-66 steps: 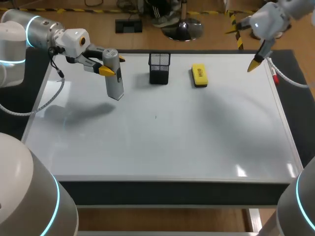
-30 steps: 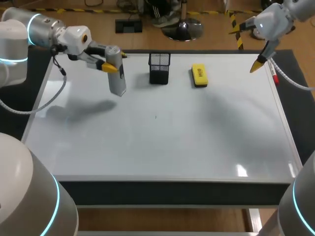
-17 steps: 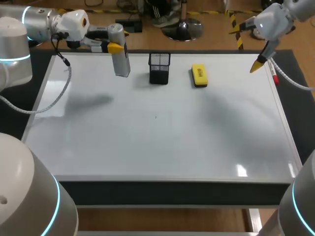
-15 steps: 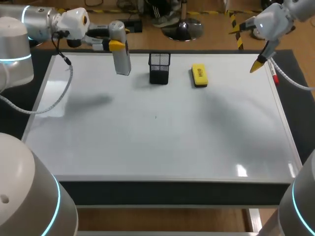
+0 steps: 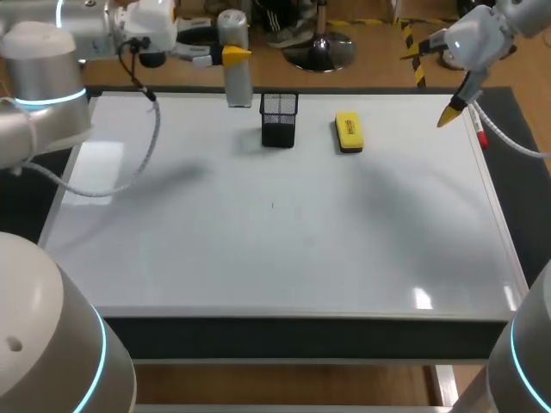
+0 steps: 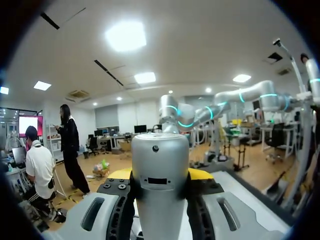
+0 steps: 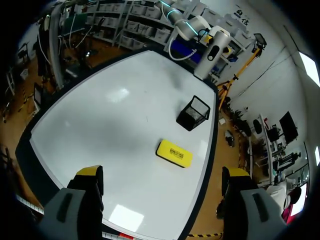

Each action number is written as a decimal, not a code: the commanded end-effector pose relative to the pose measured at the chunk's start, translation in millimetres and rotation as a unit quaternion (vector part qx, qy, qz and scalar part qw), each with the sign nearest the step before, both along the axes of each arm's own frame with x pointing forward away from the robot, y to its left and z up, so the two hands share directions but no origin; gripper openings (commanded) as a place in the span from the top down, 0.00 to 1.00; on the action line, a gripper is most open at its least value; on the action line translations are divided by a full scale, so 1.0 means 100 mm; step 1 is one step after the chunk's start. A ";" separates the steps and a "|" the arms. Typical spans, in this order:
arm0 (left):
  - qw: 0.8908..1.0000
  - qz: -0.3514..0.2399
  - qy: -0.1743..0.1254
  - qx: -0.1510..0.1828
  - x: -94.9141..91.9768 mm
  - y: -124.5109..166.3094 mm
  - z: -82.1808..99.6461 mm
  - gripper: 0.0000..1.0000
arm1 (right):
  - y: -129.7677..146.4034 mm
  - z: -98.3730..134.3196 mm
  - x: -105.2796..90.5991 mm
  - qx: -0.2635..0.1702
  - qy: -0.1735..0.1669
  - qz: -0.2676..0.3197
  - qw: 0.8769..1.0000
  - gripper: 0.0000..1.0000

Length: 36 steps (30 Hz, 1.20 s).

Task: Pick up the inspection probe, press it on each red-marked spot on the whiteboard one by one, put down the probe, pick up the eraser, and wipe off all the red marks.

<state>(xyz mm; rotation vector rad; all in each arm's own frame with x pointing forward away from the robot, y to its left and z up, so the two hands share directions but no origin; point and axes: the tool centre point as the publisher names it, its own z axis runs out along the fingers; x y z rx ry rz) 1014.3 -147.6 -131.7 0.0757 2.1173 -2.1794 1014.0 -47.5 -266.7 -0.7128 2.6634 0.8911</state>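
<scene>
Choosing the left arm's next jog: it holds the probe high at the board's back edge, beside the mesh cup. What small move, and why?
Probably slide the left end effector sideways until the probe hangs over the black mesh cup, ready to lower in. The probe is clear of the whiteboard, just beside the cup, and I see no red marks.

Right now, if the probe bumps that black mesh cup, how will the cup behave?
Probably light: the mesh cup is open wire and looks empty. It stands free on the smooth whiteboard, so it would likely slide, or tip if struck near its rim.
</scene>
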 end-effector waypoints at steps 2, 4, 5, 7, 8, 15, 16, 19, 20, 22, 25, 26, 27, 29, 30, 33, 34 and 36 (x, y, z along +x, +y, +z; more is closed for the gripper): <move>1.000 -0.004 -0.002 0.001 0.05 -0.15 -0.01 1.00 | 0.00 0.00 0.00 -0.002 0.000 0.001 1.000 0.00; 1.000 -0.013 0.004 -0.007 0.07 -0.20 -0.03 1.00 | 0.00 0.00 0.00 -0.002 0.000 0.001 1.000 0.00; 1.000 -0.012 0.003 -0.006 0.07 -0.22 -0.04 1.00 | 0.00 0.00 0.00 -0.002 0.000 0.001 1.000 0.00; 1.000 -0.018 0.006 -0.007 0.07 -0.27 -0.07 1.00 | 0.00 0.00 0.00 -0.002 0.000 0.001 1.000 0.00; 1.000 -0.019 0.005 -0.006 0.07 -0.30 -0.08 1.00 | 0.00 0.00 0.00 -0.002 0.000 0.001 1.000 0.00; 0.999 -0.030 0.006 -0.009 0.09 -0.46 -0.12 1.00 | 0.00 0.00 0.00 -0.002 0.000 0.001 1.000 0.00; 0.999 -0.031 0.006 -0.009 0.09 -0.49 -0.13 1.00 | 0.00 0.00 0.00 -0.002 0.000 0.001 1.000 0.00; 0.999 -0.033 0.007 -0.009 0.11 -0.55 -0.15 1.00 | 0.00 0.00 0.00 -0.002 0.000 0.001 1.000 0.00; 0.999 -0.033 0.008 -0.009 0.12 -0.57 -0.15 1.00 | 0.00 0.00 0.00 -0.002 0.000 0.001 1.000 0.00; 0.999 -0.034 0.007 -0.007 0.13 -0.60 -0.17 1.00 | 0.00 0.00 0.00 -0.002 0.000 0.001 1.000 0.00; 0.999 -0.033 0.008 -0.007 0.17 -0.65 -0.18 1.00 | 0.00 0.00 0.00 -0.002 0.000 0.001 1.000 0.00; 1.000 -0.031 0.004 -0.003 0.19 -0.67 -0.19 1.00 | 0.00 0.00 0.00 -0.002 0.000 0.001 1.000 0.00; 0.999 -0.032 0.007 -0.004 0.21 -0.68 -0.20 1.00 | 0.00 0.00 0.00 -0.002 0.000 0.001 1.000 0.00; 1.000 -0.029 0.008 -0.002 0.25 -0.70 -0.23 1.00 | 0.00 0.00 0.00 -0.002 0.000 0.001 1.000 0.00; 1.000 -0.028 0.009 -0.002 0.27 -0.70 -0.24 1.00 | 0.00 0.00 0.00 -0.002 0.000 0.001 1.000 0.00; 1.000 -0.022 0.010 0.000 0.32 -0.71 -0.28 1.00 | 0.00 0.00 0.00 -0.002 0.000 0.001 1.000 0.00; 1.000 -0.020 0.012 -0.001 0.33 -0.71 -0.30 1.00 | 0.00 0.00 0.00 -0.002 0.000 0.001 1.000 0.00; 1.000 -0.018 0.014 -0.003 0.35 -0.71 -0.32 1.00 | 0.00 0.00 0.00 -0.002 0.000 0.001 1.000 0.00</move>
